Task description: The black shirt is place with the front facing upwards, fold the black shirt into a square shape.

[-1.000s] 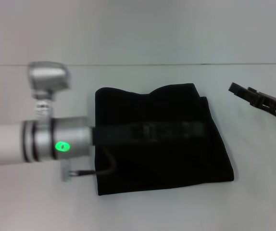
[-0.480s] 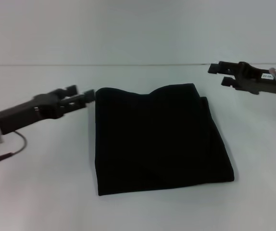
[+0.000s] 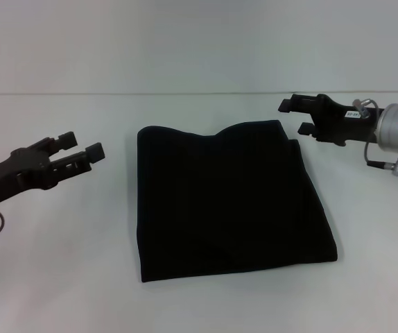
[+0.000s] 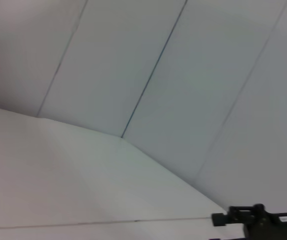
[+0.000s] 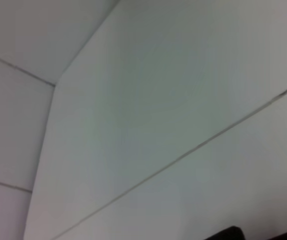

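The black shirt (image 3: 223, 198) lies folded into a rough square in the middle of the white table, plain black side up, no lettering showing. My left gripper (image 3: 81, 144) hovers to the left of the shirt, clear of it, its fingers open and empty. My right gripper (image 3: 294, 116) hangs off the shirt's far right corner, above the table, open with nothing held. In the left wrist view the right gripper (image 4: 233, 220) shows far off at the table's edge. The right wrist view shows the table top and wall panels.
A white table (image 3: 60, 277) stretches on all sides of the shirt. Behind it stands a pale panelled wall (image 3: 199, 41). Cables hang from both wrists.
The left arm pulled back off the shirt and moved away to the left. The right gripper moved in from the right toward the shirt's far right corner. The shirt stayed still.
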You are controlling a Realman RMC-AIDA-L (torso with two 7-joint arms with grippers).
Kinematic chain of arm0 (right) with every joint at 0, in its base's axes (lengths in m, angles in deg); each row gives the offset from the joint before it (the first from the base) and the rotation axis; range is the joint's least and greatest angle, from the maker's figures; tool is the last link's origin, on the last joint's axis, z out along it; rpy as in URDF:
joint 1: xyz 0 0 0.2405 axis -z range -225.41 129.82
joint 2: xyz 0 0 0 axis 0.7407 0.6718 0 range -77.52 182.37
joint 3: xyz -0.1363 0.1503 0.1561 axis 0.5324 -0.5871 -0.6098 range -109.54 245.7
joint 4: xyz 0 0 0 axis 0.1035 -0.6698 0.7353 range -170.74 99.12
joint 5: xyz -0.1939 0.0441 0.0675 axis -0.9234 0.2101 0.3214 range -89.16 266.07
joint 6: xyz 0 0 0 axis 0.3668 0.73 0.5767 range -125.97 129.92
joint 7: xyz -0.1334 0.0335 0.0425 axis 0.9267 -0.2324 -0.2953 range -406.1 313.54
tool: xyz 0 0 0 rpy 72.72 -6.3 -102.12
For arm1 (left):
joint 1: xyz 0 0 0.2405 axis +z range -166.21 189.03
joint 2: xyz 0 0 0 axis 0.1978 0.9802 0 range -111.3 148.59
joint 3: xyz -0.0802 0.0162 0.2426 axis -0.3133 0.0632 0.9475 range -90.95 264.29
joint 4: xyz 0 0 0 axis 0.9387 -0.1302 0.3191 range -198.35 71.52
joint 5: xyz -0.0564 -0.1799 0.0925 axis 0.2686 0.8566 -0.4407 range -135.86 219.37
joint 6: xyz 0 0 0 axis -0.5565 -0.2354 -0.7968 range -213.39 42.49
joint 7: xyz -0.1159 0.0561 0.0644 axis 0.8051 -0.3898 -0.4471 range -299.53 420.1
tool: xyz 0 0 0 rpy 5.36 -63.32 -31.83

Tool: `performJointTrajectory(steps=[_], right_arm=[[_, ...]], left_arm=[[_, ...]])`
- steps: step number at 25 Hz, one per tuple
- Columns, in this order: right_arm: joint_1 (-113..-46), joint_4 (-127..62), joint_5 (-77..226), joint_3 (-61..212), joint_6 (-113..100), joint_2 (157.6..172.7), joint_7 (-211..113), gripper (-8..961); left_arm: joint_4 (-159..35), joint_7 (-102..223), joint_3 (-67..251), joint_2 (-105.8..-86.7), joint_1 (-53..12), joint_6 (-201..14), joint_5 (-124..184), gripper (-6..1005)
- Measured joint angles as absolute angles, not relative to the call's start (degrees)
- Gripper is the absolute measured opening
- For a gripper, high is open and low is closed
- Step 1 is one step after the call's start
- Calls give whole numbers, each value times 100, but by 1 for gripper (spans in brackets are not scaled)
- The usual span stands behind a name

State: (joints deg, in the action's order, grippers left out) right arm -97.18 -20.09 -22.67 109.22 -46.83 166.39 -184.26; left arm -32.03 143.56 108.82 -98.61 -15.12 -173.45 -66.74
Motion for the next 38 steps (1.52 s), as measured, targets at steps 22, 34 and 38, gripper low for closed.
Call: performJointTrajectory(steps=[22,34,38], right_arm=[[-9745,-2004,-2255,10855,-4023,17049,-18723,743],[-9781,-1967,-2061,10829,-3941,17114,-18450,658],[-9824,-1967,-2042,10860,-3941,17134,-18302,630]], left_arm=[[-3243,14282,10911,-9689,-1161,-17313,-6952,948],[-3239,14279,10938,-9711,-1130,-17317,-6952,947],[-3239,14279,10936,-9715,-1122,-17337,-6952,947]])
